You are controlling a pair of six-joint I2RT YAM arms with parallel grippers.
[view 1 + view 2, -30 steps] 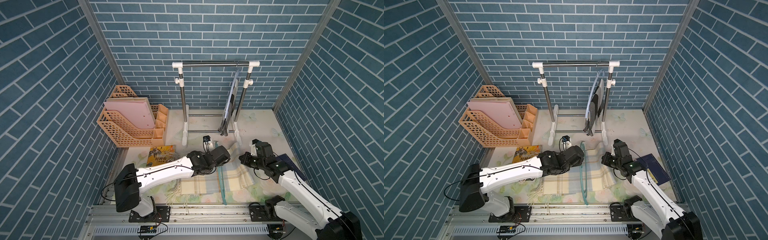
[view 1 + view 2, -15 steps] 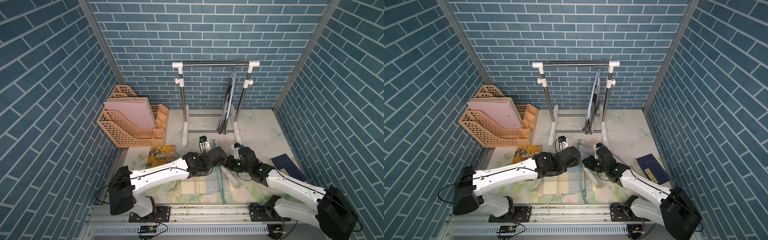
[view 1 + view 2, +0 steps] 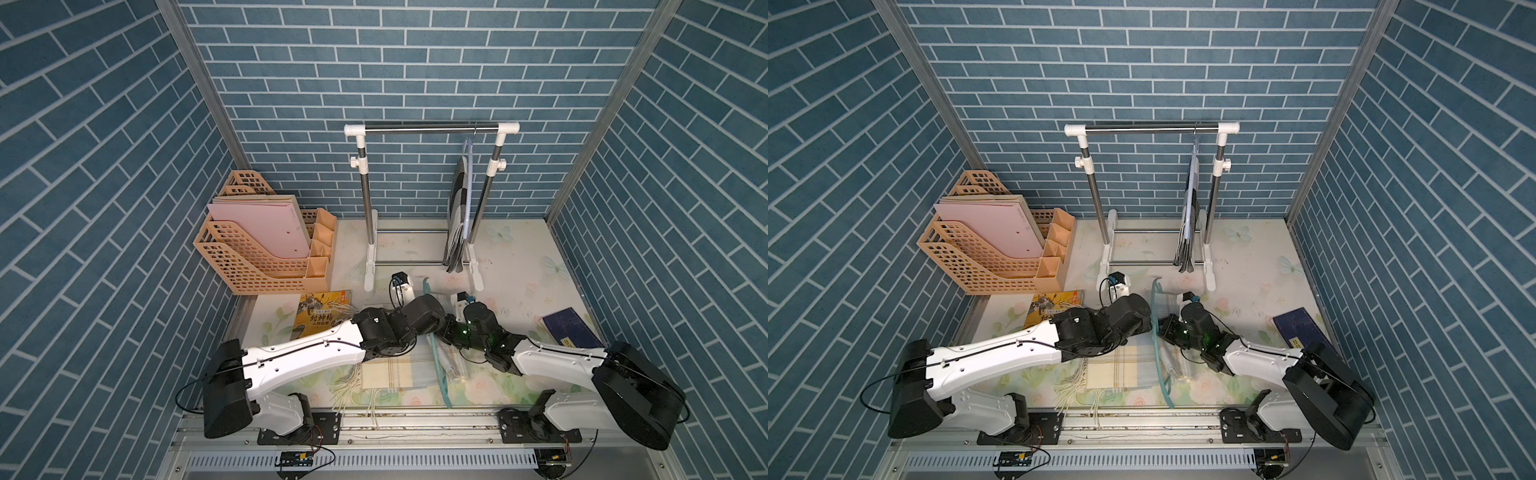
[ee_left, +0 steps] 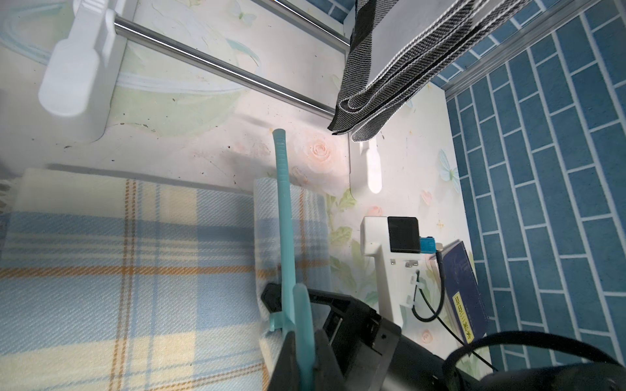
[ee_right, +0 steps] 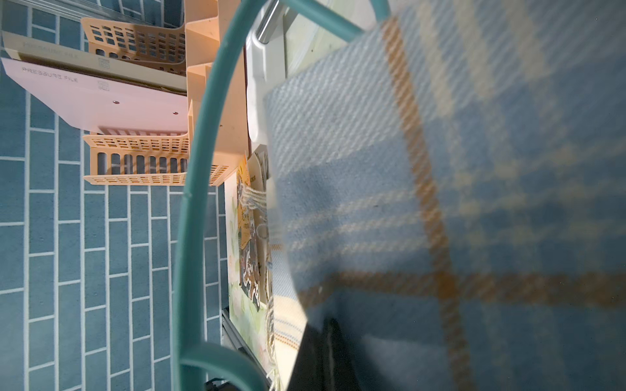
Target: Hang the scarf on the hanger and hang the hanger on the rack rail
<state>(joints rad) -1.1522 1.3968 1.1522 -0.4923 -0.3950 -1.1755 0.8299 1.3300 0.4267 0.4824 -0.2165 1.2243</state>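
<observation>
The left claw (image 4: 301,355) is clamped shut on the teal hanger (image 4: 284,210), which is held up on edge over the plaid scarf (image 3: 395,370) on the counter (image 3: 519,257). The scarf is mostly flat, with one end folded at the hanger's bar. The right claw (image 3: 441,334) is pinched tight on that end. The threading looks begun; draping the scarf evenly and lifting it are left to do
</observation>
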